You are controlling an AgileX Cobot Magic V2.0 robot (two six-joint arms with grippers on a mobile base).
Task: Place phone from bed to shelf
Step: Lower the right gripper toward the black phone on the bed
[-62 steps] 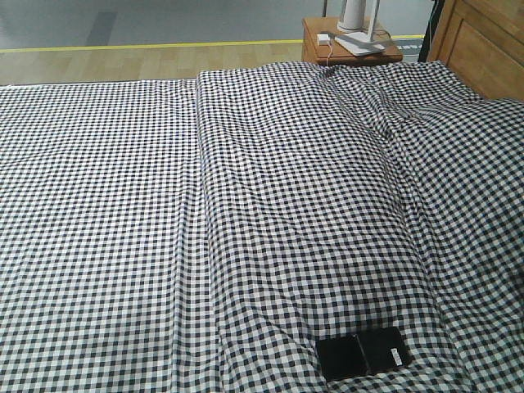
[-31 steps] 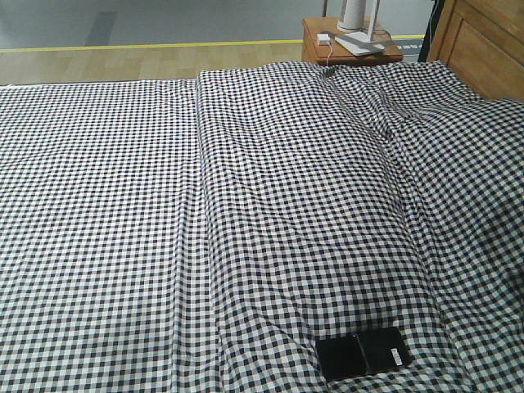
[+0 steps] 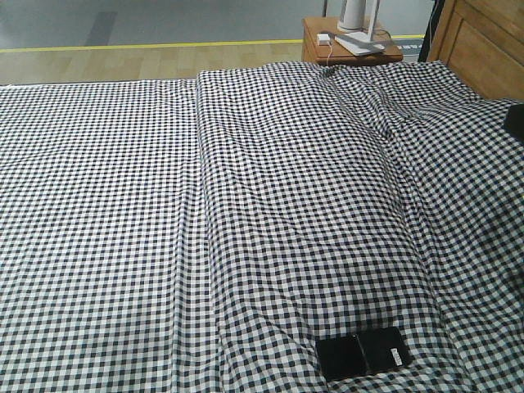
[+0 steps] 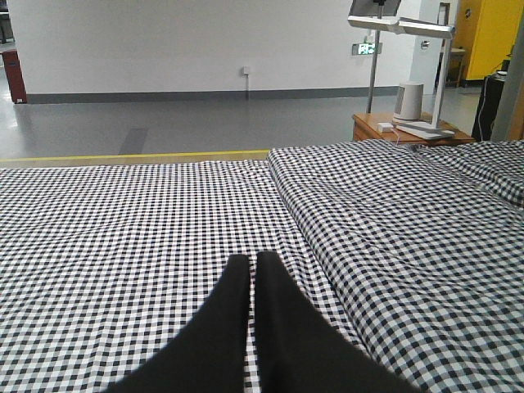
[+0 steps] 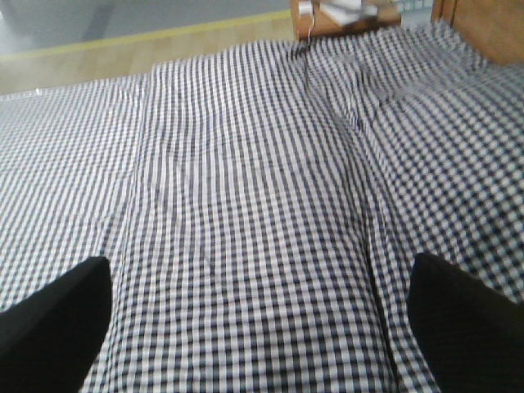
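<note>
The phone (image 3: 364,354), a glossy black slab with a seam across its middle and a small white sticker, lies flat on the bed (image 3: 246,205) near its front edge, right of centre. The checked sheet is rumpled around it. My left gripper (image 4: 252,260) is shut, its black fingers pressed together with nothing between them, low over the sheet. My right gripper (image 5: 258,266) is open wide above the sheet, its fingertips (image 5: 90,278) far apart. Neither wrist view shows the phone. The shelf is out of view.
A small brown nightstand (image 3: 352,45) with a white lamp base and a charger stands beyond the bed's far right corner. A wooden headboard (image 3: 483,41) borders the right side. A dark shape (image 3: 516,123) juts in at the right edge. Grey floor lies beyond.
A dark shape has entered the front view at the right edge, over the sheet. The phone and the sheet have not moved.
</note>
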